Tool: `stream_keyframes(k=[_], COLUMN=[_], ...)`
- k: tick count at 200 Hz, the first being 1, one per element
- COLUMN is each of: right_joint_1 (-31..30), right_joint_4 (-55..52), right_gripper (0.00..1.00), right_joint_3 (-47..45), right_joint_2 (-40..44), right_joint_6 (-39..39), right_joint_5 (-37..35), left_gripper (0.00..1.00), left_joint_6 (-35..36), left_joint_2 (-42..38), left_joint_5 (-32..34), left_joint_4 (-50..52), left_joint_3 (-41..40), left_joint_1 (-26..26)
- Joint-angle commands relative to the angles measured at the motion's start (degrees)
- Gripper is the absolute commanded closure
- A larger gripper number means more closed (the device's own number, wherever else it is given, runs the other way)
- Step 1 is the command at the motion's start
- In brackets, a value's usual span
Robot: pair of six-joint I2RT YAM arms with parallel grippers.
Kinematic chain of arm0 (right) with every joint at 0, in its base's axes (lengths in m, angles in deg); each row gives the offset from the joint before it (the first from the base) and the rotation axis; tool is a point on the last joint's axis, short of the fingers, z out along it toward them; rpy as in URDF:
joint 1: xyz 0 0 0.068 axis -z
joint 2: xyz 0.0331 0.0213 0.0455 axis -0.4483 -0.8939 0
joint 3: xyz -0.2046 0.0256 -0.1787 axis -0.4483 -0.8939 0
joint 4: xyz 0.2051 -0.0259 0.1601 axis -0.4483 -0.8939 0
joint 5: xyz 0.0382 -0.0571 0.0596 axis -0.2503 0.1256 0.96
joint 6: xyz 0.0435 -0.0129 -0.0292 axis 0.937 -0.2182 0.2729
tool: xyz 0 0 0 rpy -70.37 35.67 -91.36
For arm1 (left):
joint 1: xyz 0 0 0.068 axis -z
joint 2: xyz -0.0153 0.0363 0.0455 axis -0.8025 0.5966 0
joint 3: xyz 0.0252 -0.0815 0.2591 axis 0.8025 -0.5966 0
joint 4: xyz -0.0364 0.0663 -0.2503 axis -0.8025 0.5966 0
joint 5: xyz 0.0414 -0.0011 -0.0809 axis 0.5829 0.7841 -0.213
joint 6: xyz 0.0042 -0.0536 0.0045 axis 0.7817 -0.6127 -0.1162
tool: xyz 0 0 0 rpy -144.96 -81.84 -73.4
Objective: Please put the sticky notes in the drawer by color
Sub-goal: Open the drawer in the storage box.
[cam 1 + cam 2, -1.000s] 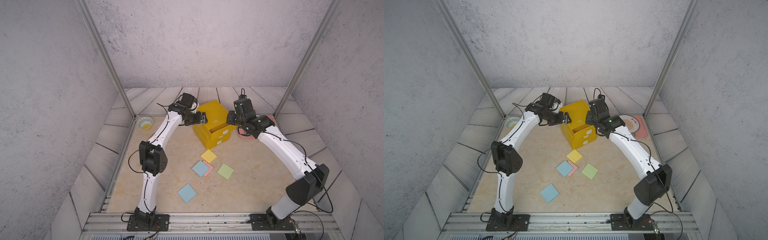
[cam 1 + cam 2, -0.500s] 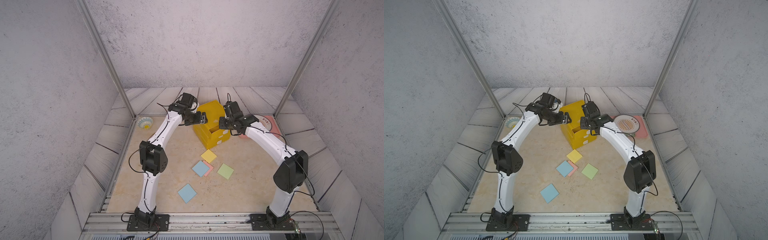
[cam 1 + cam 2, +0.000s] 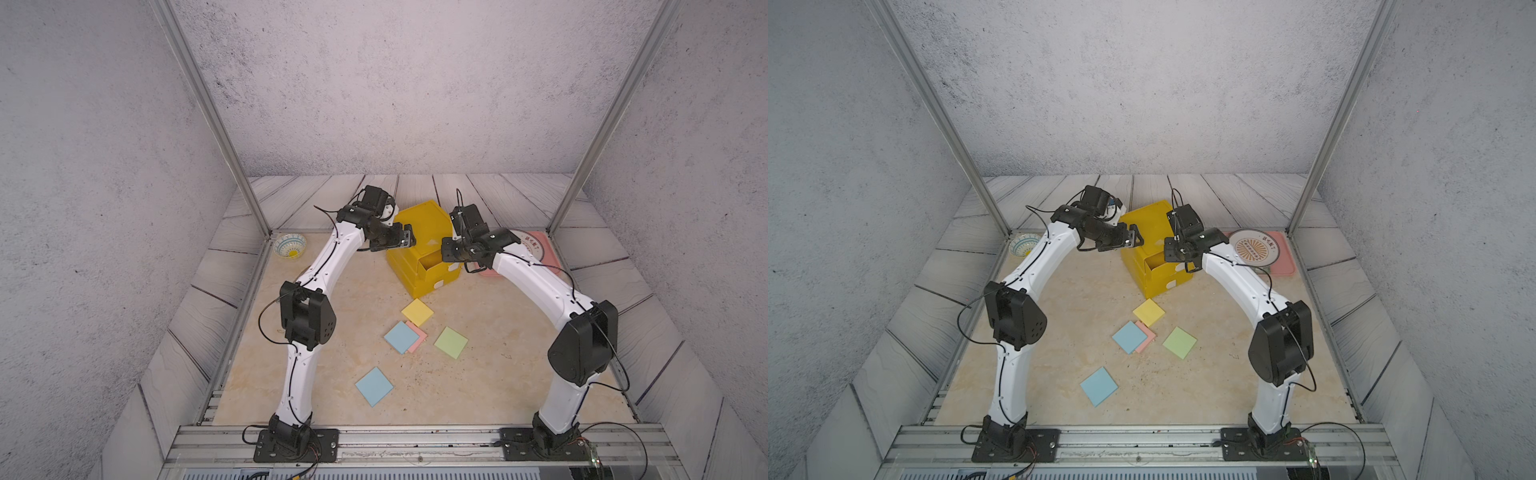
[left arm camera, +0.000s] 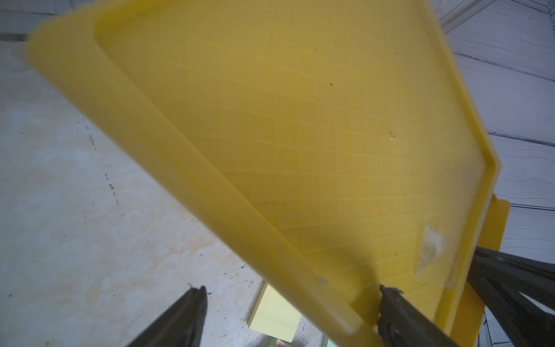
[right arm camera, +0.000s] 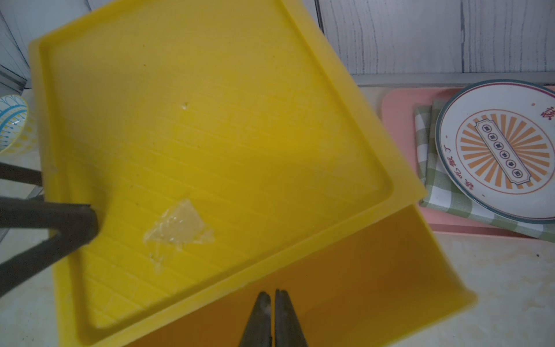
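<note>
Drawer box [image 3: 424,226] is sitting at back-centre of the table [image 3: 498,374], turned at an angle. Its top drawer [image 3: 430,262] is standing pulled out toward the front. The 2 lower drawers are sitting flush, w/ white tabs showing in both top views.

L gripper [image 3: 408,238] is hanging at the box's left top edge w/ jaws spread wide and straddling that edge. In the right wrist view one finger [image 5: 75,222] is resting on the box top near a clear tape scrap [image 5: 180,225], and the other is sitting outside the rim. It's gripping nothing.

R gripper [image 5: 272,297] is hovering over the open top drawer w/ fingers pressed together and nothing between them.

All 5 notes are lying flat on the table in front of the box, none in a drawer:
- Yellow note [image 3: 417,311] is lying nearest the box.
- Blue note [image 3: 400,336] is lying just in front of it, overlapping the pink note [image 3: 420,337], which is peeking out on the right.
- Green note [image 3: 451,342] is lying near that pair, to the right and apart.
- 2nd blue note [image 3: 374,386] is lying alone, closer to the front rail.

Patterned bowl [image 3: 290,246] is sitting at the back-left corner. At back-right, a plate [image 3: 1255,247] is resting on a checked cloth [image 5: 432,186] on a pink tray [image 3: 1282,259].
</note>
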Motion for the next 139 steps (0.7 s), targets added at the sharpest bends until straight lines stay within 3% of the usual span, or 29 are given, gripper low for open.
stream_keyframes(k=[1, 111, 139], right_joint_1=[0.39, 0.89, 0.84], right_joint_4=[-7.80, -15.05, -14.49], right_gripper=[0.89, 0.89, 0.82], right_joint_3=[-1.81, 0.70, 1.60], right_joint_2=[3.36, 4.29, 6.34], right_joint_6=[-0.92, -0.41, -0.49], right_joint_5=[0.63, 3.92, 2.59], left_gripper=[0.07, 0.07, 0.07], left_joint_6=[1.35, 1.36, 1.35], left_joint_2=[6.84, 7.63, 7.46], left_joint_5=[7.27, 7.31, 7.31], left_joint_4=[6.26, 6.57, 6.85], left_joint_3=[-2.43, -1.04, -0.17], left_joint_1=[-0.48, -0.48, -0.48])
